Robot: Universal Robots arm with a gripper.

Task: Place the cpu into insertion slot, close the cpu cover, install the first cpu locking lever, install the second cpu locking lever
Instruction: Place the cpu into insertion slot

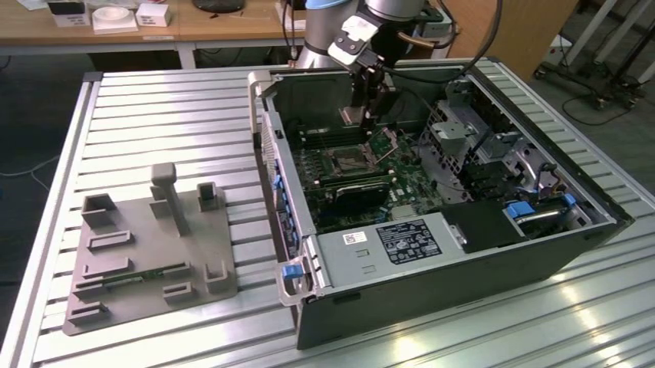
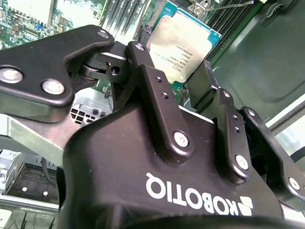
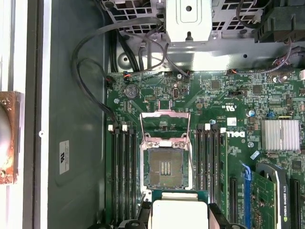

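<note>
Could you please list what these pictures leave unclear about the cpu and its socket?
1. One edge of the cpu: first wrist view, cut off by the picture's edge; the gripper covers two sides.
2. The cpu's underside: faces away in both wrist views.
3. Its height above the insertion slot: first wrist view looks straight down; exterior view, too small.
4. Tilt of the cpu cover: same reasons.

Matt silvery metal cpu; ribbed, faintly shiny metal table.
</note>
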